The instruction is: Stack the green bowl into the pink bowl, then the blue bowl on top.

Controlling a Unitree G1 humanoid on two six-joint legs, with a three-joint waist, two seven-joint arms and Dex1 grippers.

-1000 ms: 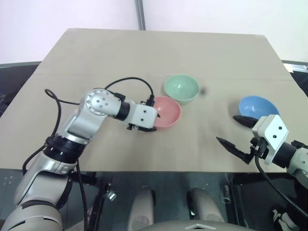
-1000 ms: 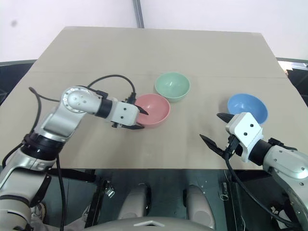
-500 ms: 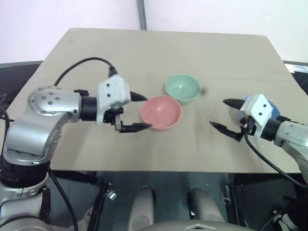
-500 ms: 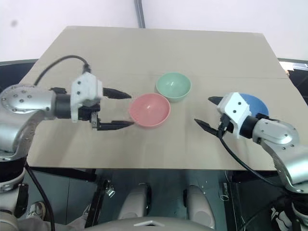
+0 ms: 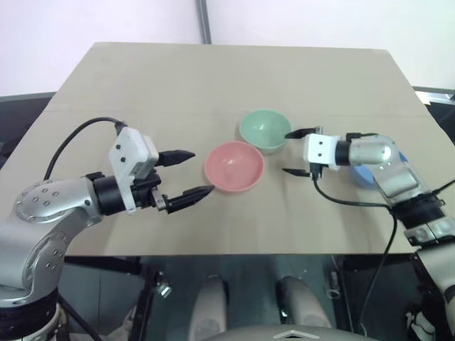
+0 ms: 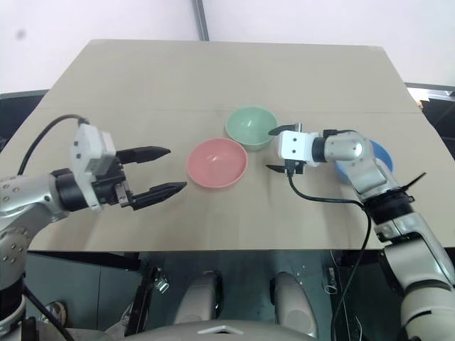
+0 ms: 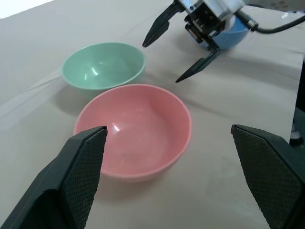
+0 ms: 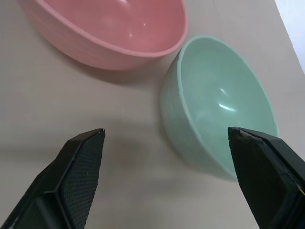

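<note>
Three bowls sit on the table (image 5: 142, 78), none yet stacked: the pink bowl (image 5: 234, 165) nearest the middle, the green bowl (image 5: 264, 131) just behind and beside it, apparently not quite touching, and the blue bowl (image 6: 375, 158) off to the right, largely hidden behind the right forearm.

Both claws stand wide open and hold nothing. The right claw (image 5: 292, 152) points in at the green bowl from its right side, one finger near the rim, the other low by the table. The left claw (image 5: 186, 174) hangs to the left of the pink bowl, clear of it.

The step in hand looks to be the right claw's pick of the green bowl. To do it well, one finger should go inside the rim and the other down the outer wall, so the thin plastic wall is pinched rather than the whole bowl spanned. From these views it is hard to judge whether the upper finger is already over the rim or just short of it. The approach should be slow, since a light smooth bowl will slide if nudged, and it could knock the pink one. After lifting clear, it should be centred over the pink bowl and let go low.
</note>
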